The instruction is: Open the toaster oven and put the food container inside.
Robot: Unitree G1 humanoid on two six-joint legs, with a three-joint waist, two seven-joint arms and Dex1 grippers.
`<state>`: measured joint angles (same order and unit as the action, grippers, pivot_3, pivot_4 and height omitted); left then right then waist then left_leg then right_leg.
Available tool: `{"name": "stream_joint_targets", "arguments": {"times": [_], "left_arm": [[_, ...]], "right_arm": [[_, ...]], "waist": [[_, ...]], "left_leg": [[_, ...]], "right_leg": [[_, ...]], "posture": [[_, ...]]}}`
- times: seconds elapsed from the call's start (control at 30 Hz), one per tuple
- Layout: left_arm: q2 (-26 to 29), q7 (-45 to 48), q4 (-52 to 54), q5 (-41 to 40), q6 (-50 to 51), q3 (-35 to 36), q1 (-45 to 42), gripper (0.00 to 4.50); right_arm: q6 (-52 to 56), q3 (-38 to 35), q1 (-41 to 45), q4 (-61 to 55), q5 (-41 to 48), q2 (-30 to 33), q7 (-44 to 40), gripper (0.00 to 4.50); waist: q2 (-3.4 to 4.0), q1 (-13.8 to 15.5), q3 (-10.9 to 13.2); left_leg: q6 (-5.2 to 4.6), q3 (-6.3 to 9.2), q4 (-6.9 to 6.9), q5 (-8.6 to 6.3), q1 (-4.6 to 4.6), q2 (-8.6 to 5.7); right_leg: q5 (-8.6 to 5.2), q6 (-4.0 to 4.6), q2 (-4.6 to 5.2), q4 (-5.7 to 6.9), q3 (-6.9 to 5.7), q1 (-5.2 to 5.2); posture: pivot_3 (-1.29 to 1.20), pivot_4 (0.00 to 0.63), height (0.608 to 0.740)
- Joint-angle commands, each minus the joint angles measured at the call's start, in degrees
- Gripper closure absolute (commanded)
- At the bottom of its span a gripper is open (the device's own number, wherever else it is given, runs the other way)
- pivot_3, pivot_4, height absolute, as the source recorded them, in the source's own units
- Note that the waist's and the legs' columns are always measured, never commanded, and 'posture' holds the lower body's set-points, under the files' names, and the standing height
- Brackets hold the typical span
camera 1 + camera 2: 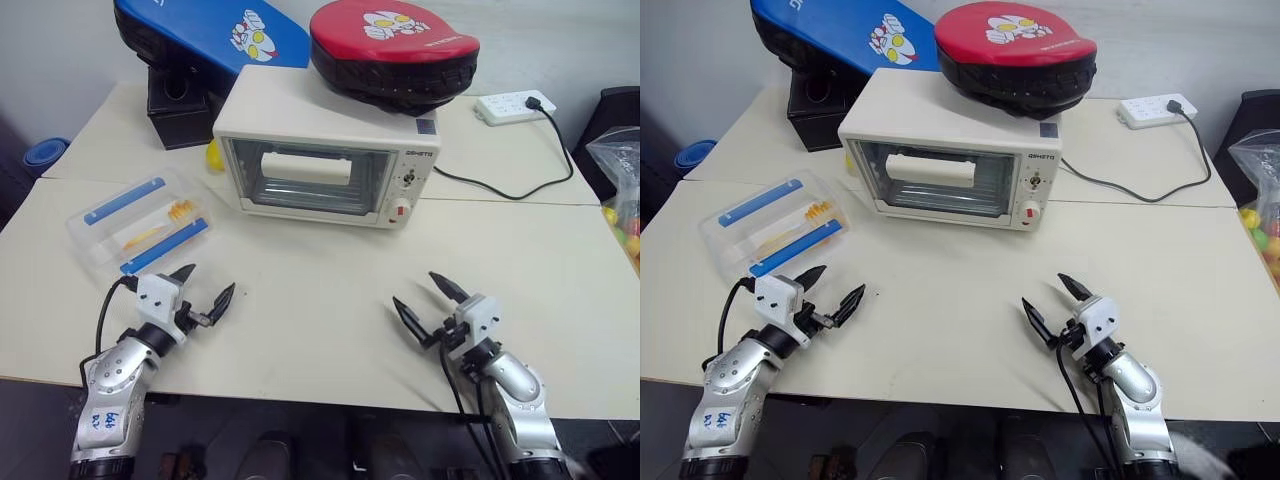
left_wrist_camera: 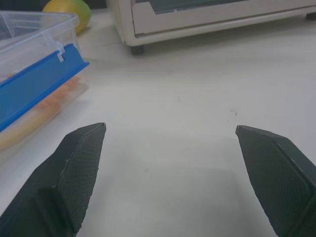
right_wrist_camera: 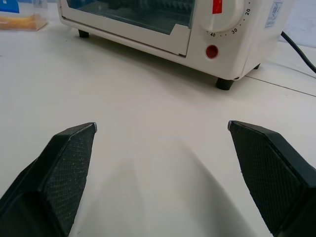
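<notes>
The cream-white toaster oven (image 1: 325, 160) stands at the middle back of the table with its glass door shut and its white bar handle (image 1: 307, 167) across the top of the door. The clear food container (image 1: 140, 224) with blue side clips and yellow-orange food lies to the oven's left. Just in front of the container, my left gripper (image 1: 207, 286) hovers open over the table, holding nothing. My right gripper (image 1: 427, 297) is open and empty over the table's front right, well short of the oven (image 3: 163, 24). The container's blue clip (image 2: 34, 86) shows beside the left fingers.
A red pad (image 1: 393, 50) rests on the oven's top, a blue pad (image 1: 215, 35) on a black box behind. A yellow fruit (image 2: 66, 11) lies beside the oven. A white power strip (image 1: 513, 106) with a black cable sits at the back right; a plastic bag (image 1: 620, 180) is at the right edge.
</notes>
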<state>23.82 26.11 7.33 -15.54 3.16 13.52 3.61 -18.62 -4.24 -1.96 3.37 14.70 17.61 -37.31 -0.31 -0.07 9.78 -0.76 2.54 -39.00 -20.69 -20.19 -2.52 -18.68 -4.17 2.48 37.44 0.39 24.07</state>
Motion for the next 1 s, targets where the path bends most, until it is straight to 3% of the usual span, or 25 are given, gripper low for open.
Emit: {"name": "stream_joint_targets", "arguments": {"times": [0.03,0.13,0.23,0.3,0.37,0.5,0.67,0.83,1.0], "left_arm": [[1.88,2.14,3.70,-1.90,1.77,0.93,0.98,0.00],[4.03,4.91,7.82,-9.87,8.87,3.35,-0.39,0.00],[12.90,18.84,10.08,-22.11,16.72,7.27,0.46,0.00],[18.79,24.62,9.26,-25.41,20.50,8.97,0.29,0.00],[21.29,25.66,7.00,-26.60,21.29,10.63,-2.14,0.00],[23.21,26.24,5.99,-33.71,26.97,13.79,-8.67,0.00],[22.88,26.70,8.98,-37.93,29.63,15.06,-10.97,0.00],[22.25,25.32,10.41,-38.99,31.35,15.57,-10.18,0.00],[23.04,23.41,8.34,-40.14,32.53,16.28,-13.94,0.00]], "right_arm": [[1.82,1.05,0.05,-4.03,2.20,0.52,-1.50,0.04],[12.13,3.48,3.66,-11.24,7.71,2.12,-4.03,0.04],[24.41,5.18,11.06,-17.24,12.91,4.50,-4.35,0.04],[30.71,5.23,16.94,-18.38,15.30,4.96,-3.20,0.04],[33.00,4.66,23.21,-15.86,15.52,3.90,-1.74,0.04],[34.99,4.84,34.04,-7.57,13.48,2.17,-0.91,0.04],[34.14,6.22,40.07,-2.11,11.75,0.20,-2.85,0.04],[38.16,8.99,41.71,-4.58,12.51,-1.45,-5.02,0.04],[40.56,11.61,39.00,-11.06,12.91,1.04,-10.13,0.04]], "waist": [[0.00,-0.08,0.00],[0.02,-0.14,0.01],[0.03,-0.42,0.04],[0.08,-0.61,0.06],[0.17,-0.54,0.11],[0.17,0.07,0.13],[0.16,-0.35,0.12],[0.16,-1.78,0.12],[0.16,-1.65,0.13]], "left_leg": [[0.00,0.00,0.00,0.00,0.00,0.00],[0.00,0.00,0.00,0.00,0.00,0.00],[0.01,0.01,-0.03,0.01,-0.01,0.05],[0.03,0.03,-0.02,0.00,-0.01,0.06],[0.05,0.10,0.00,0.00,-0.01,0.06],[0.04,0.20,-0.03,0.00,-0.13,0.02],[-0.05,0.18,0.00,-0.06,-0.34,-0.02],[-0.04,0.18,-0.02,-0.07,-0.60,-0.01],[0.08,0.17,-0.11,0.01,-0.59,0.00]], "right_leg": [[0.00,0.00,0.00,0.00,0.00,0.00],[0.00,0.00,0.00,0.01,0.01,0.00],[-0.01,0.02,-0.01,0.05,0.01,0.02],[-0.04,0.10,-0.01,0.05,-0.02,0.04],[-0.07,0.15,-0.01,0.04,-0.07,0.03],[-0.07,0.15,0.02,-0.04,-0.19,0.06],[-0.05,0.12,0.04,0.08,-0.17,0.30],[-0.05,0.11,0.03,0.14,-0.22,0.56],[-0.05,0.11,0.02,0.09,-0.20,0.57]], "posture": [[0.00,0.150,0.740],[0.00,0.150,0.740],[0.00,0.150,0.740],[0.00,0.150,0.740],[0.00,0.150,0.740],[0.00,0.150,0.740],[0.00,0.150,0.740],[0.00,0.150,0.740],[0.00,0.150,0.740]]}}
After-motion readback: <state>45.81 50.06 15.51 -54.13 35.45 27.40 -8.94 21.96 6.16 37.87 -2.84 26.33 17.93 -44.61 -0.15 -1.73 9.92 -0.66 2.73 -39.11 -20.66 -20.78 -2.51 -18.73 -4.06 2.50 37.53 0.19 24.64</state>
